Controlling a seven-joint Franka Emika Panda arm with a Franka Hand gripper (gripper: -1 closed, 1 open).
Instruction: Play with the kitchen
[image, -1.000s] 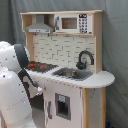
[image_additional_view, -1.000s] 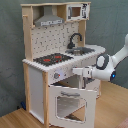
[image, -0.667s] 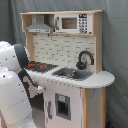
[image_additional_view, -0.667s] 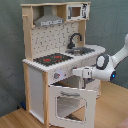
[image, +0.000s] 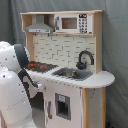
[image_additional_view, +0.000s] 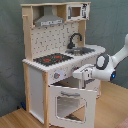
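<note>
The kitchen (image: 75, 60) (image_additional_view: 50, 55) is a tall toy of light wood and white panels. It has a black-red stovetop (image_additional_view: 50, 59) (image: 42, 65), a sink (image: 72, 74), a black faucet (image: 85, 59) (image_additional_view: 75, 39) and a grey hood (image_additional_view: 48, 21). Its windowed oven door (image_additional_view: 70, 102) hangs tilted open in the second exterior view. My gripper (image_additional_view: 76, 75) is just above the door's top edge, close to the knob panel below the counter. In the first exterior view my own arm (image: 15, 85) hides the gripper.
A toy microwave (image: 72, 22) sits on the top shelf beside the hood. A grey curtain (image_additional_view: 110, 20) hangs behind the kitchen. The wooden floor (image_additional_view: 112, 107) lies in front, and my white arm reaches in from the second exterior view's right.
</note>
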